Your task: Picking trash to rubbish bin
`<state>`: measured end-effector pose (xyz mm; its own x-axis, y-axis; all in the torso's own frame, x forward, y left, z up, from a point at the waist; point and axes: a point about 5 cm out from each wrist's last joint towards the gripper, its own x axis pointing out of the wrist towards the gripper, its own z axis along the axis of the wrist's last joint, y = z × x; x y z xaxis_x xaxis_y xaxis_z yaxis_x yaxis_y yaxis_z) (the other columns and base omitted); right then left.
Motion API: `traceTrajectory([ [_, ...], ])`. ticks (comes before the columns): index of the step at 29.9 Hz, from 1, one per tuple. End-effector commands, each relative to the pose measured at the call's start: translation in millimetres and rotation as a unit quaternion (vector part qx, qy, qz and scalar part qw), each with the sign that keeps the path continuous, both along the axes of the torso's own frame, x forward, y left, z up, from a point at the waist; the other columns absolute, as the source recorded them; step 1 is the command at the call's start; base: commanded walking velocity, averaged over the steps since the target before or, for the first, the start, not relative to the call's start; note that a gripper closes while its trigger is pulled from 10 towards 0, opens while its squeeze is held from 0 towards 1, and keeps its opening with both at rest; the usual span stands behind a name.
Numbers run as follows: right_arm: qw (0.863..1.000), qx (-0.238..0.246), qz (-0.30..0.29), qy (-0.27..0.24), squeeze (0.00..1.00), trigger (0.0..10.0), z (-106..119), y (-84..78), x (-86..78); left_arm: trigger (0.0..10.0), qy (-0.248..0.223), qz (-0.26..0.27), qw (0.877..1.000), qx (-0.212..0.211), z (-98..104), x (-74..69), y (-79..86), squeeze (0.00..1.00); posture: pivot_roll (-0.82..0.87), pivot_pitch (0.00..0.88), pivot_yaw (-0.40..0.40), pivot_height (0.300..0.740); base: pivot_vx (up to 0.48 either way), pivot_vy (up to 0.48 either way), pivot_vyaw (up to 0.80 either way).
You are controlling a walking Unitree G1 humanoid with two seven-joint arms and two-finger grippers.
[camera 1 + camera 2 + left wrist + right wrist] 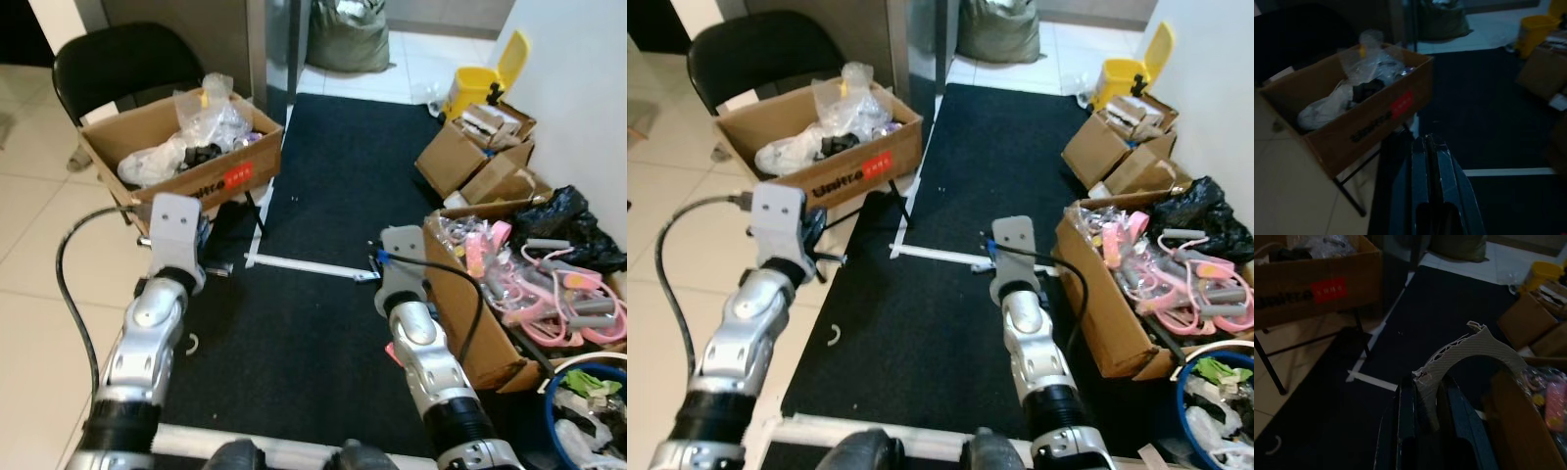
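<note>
Scanning left to right: box [186,147] of bags sat at the mat's [323,323] left edge; left gripper [1431,161] clenched, empty. Right gripper [1422,401] grasped a curved white scrap [1469,350]. Bin [588,416] lay at the mat's right corner. Judgement: swing right, release directly above the rim.
</note>
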<state>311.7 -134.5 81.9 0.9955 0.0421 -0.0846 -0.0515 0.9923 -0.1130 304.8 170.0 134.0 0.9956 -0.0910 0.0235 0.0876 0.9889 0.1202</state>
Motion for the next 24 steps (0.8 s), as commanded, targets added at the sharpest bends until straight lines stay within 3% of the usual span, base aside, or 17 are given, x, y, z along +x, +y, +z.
traceTrajectory([
  [1,1.0,-0.002,-0.008,0.014,0.0,10.0,-5.5,-4.8,-1.1,10.0,0.013,0.001,1.0,0.004,-4.9,-0.7,0.6,0.0,0.05,0.075,0.001,0.74,0.304,0.0,0.0],
  [8,0.999,0.005,-0.023,0.031,0.0,10.0,-9.2,-7.7,0.1,10.0,0.013,0.001,1.0,0.004,-4.3,0.0,0.9,0.0,0.05,0.079,0.002,0.74,0.303,0.0,0.0],
  [13,0.999,0.008,-0.027,0.035,0.0,10.0,-10.6,-8.8,0.0,10.0,0.013,0.001,1.0,0.004,-4.2,0.2,0.8,0.0,0.05,0.078,0.003,0.74,0.304,0.0,-0.51],
  [24,0.999,0.002,-0.021,0.028,0.0,10.0,-9.2,-6.8,0.6,10.0,0.014,-0.001,1.0,0.006,-3.9,0.6,0.4,0.0,0.05,0.078,0.004,0.74,0.299,0.0,0.0],
])
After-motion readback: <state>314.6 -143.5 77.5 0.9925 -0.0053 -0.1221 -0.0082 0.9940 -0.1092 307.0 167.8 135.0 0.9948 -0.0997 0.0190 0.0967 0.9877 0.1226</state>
